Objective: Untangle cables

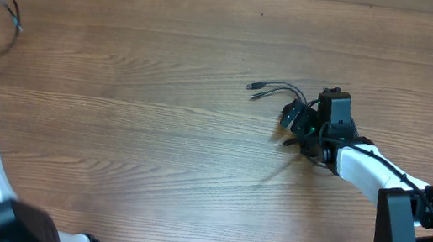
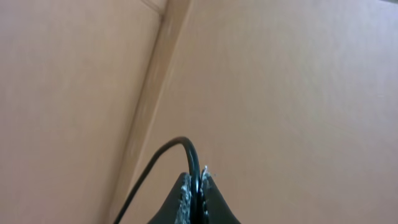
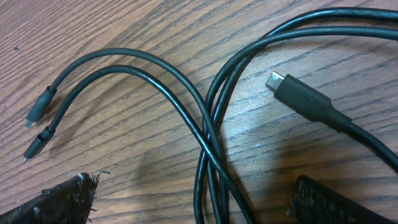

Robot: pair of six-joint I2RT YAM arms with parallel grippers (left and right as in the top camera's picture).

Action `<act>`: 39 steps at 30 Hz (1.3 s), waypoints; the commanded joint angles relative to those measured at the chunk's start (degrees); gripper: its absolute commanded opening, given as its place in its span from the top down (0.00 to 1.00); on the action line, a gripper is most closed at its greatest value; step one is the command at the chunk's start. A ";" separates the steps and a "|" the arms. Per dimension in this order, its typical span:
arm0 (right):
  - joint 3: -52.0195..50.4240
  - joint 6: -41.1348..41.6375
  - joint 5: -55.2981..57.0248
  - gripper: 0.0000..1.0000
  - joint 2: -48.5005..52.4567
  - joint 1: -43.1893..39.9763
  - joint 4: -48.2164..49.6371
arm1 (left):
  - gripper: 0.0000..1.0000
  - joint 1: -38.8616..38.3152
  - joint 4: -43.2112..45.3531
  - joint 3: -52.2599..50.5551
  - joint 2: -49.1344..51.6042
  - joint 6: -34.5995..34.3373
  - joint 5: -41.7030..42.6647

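Cables (image 3: pixel 205 124): thin black cords, small plug ends, crossed on table (image 1: pixel 153 146) right of centre, under spread right claw (image 3: pixel 199 202). Left claw (image 2: pixel 198 190) pinches another cord (image 2: pixel 180 146), far left; broad table between.

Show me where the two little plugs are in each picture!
Overhead: the plugs lie on the table, just left of the right gripper.
Right wrist: at the left, side by side.
Left wrist: not in it; only a cord in the shut left gripper.
Shared landmark: the twin cords curving from the plugs, seen overhead and at the right wrist.
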 commanded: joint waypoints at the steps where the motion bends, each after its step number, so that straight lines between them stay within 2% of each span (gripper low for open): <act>1: -4.07 2.97 -7.13 0.00 4.76 0.42 -3.32 | 0.96 -0.96 0.04 8.44 9.38 0.59 -0.17; 5: -4.07 2.99 -7.13 0.00 4.76 0.42 -3.32 | 0.96 -2.19 -6.58 11.19 17.66 -1.73 0.31; 16: -4.07 2.99 -7.13 0.00 4.76 0.39 -3.32 | 0.96 -3.19 -24.24 11.19 33.64 -0.37 -1.95; 21: -4.09 2.99 -7.13 0.00 4.76 0.42 -3.32 | 0.96 -2.36 -29.44 11.19 37.81 -0.02 -2.32; 27: -4.07 2.99 -7.13 0.00 4.76 0.42 -3.32 | 0.95 -1.92 -32.00 11.19 37.97 0.52 -4.00; 29: -4.07 2.99 -7.13 0.00 4.76 0.42 -3.32 | 0.80 -1.90 -32.52 11.23 37.40 0.55 -3.98; 30: -4.07 2.99 -7.13 0.00 4.76 0.42 -3.32 | 0.65 -1.90 -33.00 11.32 37.03 0.46 -4.00; 32: -4.07 2.99 -7.13 0.00 4.76 0.42 -3.32 | 0.43 -1.92 -34.03 11.72 36.17 0.46 -4.00; 33: -4.07 2.99 -7.13 0.00 4.76 0.39 -3.32 | 0.21 -1.92 -34.86 12.22 35.82 0.57 -4.13; 34: -4.07 2.97 -7.13 0.00 4.76 0.42 -3.32 | 0.08 -1.92 -36.39 13.20 35.54 0.70 -4.79; 35: -4.07 2.99 -7.13 0.00 4.76 0.42 -3.32 | 0.00 -1.92 -38.38 14.62 35.26 0.70 -5.86; 39: -4.07 2.99 -7.13 0.00 4.76 0.42 -3.32 | 0.00 -1.92 -52.22 26.62 35.15 0.39 -11.02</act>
